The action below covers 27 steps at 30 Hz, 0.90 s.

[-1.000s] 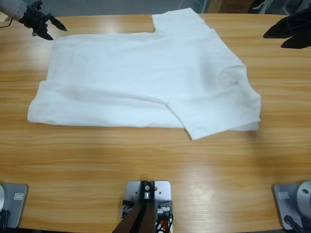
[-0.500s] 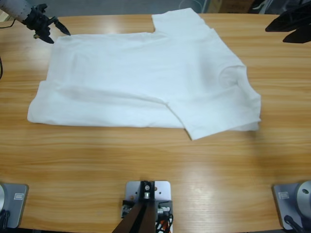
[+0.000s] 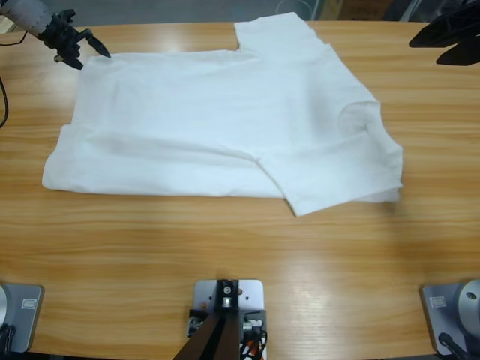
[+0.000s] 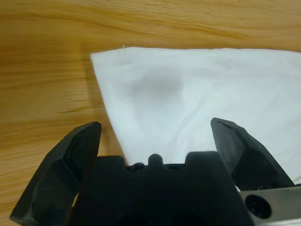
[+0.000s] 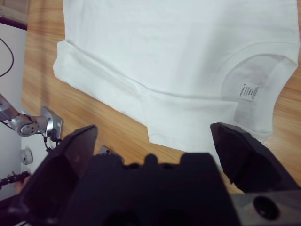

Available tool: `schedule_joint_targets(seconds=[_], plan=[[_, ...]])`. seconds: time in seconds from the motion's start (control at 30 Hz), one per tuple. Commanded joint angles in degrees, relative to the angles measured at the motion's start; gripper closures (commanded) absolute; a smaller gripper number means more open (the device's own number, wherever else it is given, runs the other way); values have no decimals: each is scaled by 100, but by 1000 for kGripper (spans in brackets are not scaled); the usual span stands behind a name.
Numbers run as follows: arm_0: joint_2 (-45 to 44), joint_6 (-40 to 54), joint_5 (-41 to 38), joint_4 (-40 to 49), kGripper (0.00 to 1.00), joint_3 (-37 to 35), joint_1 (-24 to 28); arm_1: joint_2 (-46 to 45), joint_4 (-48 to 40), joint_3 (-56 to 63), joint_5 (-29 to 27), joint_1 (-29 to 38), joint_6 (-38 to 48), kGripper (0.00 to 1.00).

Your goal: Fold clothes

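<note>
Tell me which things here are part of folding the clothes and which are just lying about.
Part of the job:
- white T-shirt, spread on the table
- left tool, open at the shirt's far left corner
- right tool, open, off the cloth

Just there:
- nothing loose; only the neck label inside the shirt

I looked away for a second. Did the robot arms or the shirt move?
The left gripper crept a little further in toward the shirt's far corner, jaws open, holding nothing. The right gripper slid slightly toward the table's edge. The shirt stayed flat where it lay.
</note>
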Motion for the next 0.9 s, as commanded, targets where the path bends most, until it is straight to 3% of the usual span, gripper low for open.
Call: schedule_joint_targets(seconds=[0.03, 0.67, 0.9], plan=[[552, -122, 431, 284, 35, -287, -191, 218, 72, -2, -35, -107, -83, 23], [422, 24, 526, 616, 0, -555, -305, 306, 32, -37, -10, -116, -84, 23], [374, -345, 478, 400, 0, -515, -247, 357, 28, -55, -17, -116, -97, 23]])
